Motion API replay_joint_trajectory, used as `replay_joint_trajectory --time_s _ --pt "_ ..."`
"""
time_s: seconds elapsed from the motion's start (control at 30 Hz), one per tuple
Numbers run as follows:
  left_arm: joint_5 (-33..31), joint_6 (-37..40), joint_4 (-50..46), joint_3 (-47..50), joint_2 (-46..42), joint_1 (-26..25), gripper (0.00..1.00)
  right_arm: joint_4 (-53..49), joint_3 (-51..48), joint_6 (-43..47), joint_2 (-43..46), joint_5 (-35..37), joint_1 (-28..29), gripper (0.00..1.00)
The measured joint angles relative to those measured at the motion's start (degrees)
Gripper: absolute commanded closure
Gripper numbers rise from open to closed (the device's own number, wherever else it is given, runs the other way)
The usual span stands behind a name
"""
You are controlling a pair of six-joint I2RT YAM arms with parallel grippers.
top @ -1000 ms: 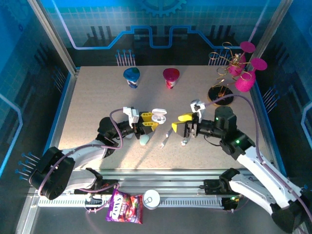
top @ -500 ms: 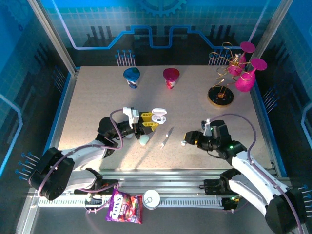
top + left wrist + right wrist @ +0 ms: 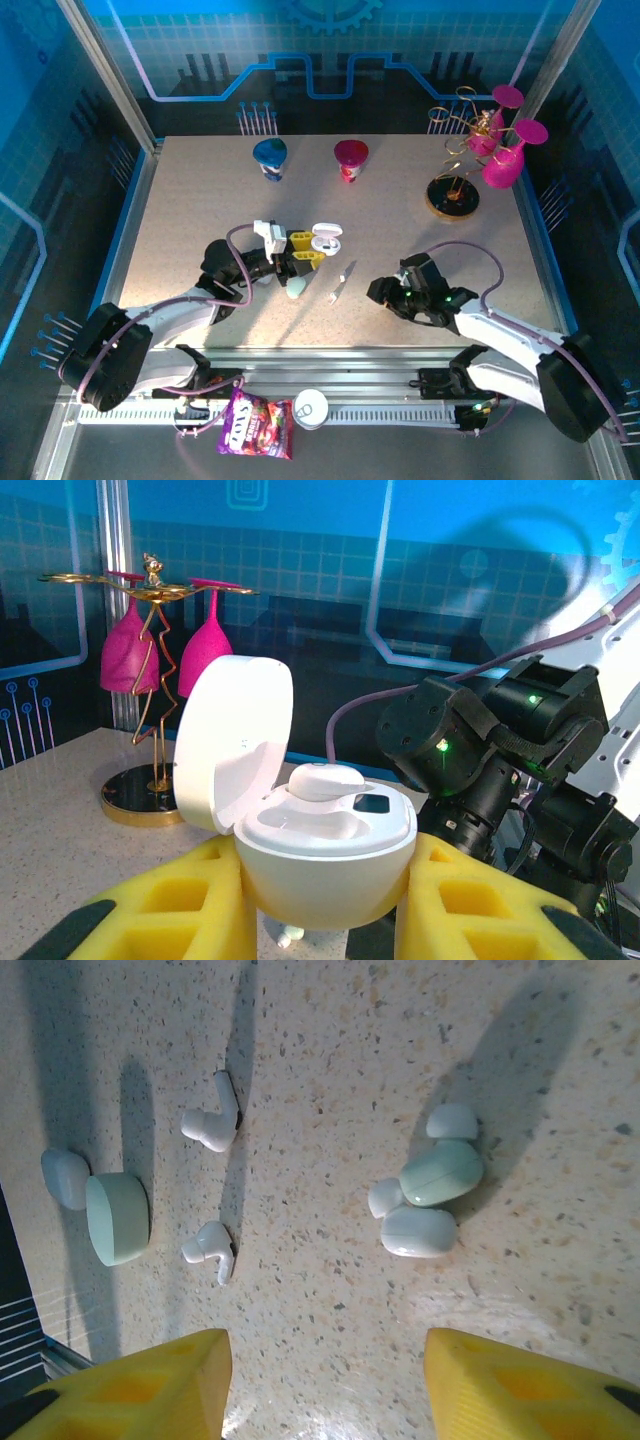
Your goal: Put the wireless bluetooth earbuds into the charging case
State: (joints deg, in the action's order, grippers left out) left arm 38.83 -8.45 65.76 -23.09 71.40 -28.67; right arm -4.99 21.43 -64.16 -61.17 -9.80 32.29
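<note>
My left gripper (image 3: 306,247) (image 3: 325,912) is shut on the white charging case (image 3: 324,239) (image 3: 325,855). The case's lid stands open, and one white earbud (image 3: 324,780) sits in its top. My right gripper (image 3: 379,291) (image 3: 325,1385) points down at the table, open, with bare tabletop between its yellow fingertips (image 3: 160,1385). Two stemmed white earbuds (image 3: 212,1125) (image 3: 208,1248) lie loose ahead of it to the left, apart from the fingers. They also lie between the two grippers in the top view, where one earbud (image 3: 336,292) is plain.
A pale green case (image 3: 118,1218) (image 3: 298,290) lies at the left with a white piece (image 3: 65,1178) beside it. Two stemless earbuds, one pale green (image 3: 442,1173) (image 3: 418,1230) and one white, cluster at the right. The gold glass rack (image 3: 452,195) and two cups (image 3: 270,155) (image 3: 350,155) stand far back.
My right arm has swung down and toward the near edge, so its gripper now points at the table. Its jaws have narrowed. The left gripper and case have not moved.
</note>
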Motion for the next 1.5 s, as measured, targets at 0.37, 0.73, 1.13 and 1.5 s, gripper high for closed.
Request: replay_joint_trajectory --time_s 0.37,0.73,1.13,1.5 --pt "-0.02 1.55 -2.10 0.00 -2.32 0.00 0.75 6.19 0.20 -1.90 -8.50 0.48 0.39 0.49" --pt "-0.04 2.62 -4.04 0.42 -3.54 0.00 0.75 8.07 2.54 -1.36 -11.23 1.40 0.24 0.53" --pt "-0.04 2.62 -4.26 0.42 -3.54 0.00 0.75 9.05 2.75 -0.46 -13.97 2.40 -0.26 0.55" --pt "-0.04 2.80 -4.87 0.83 -3.93 0.00 0.75 9.84 5.33 1.64 -17.51 3.37 -0.85 0.67"
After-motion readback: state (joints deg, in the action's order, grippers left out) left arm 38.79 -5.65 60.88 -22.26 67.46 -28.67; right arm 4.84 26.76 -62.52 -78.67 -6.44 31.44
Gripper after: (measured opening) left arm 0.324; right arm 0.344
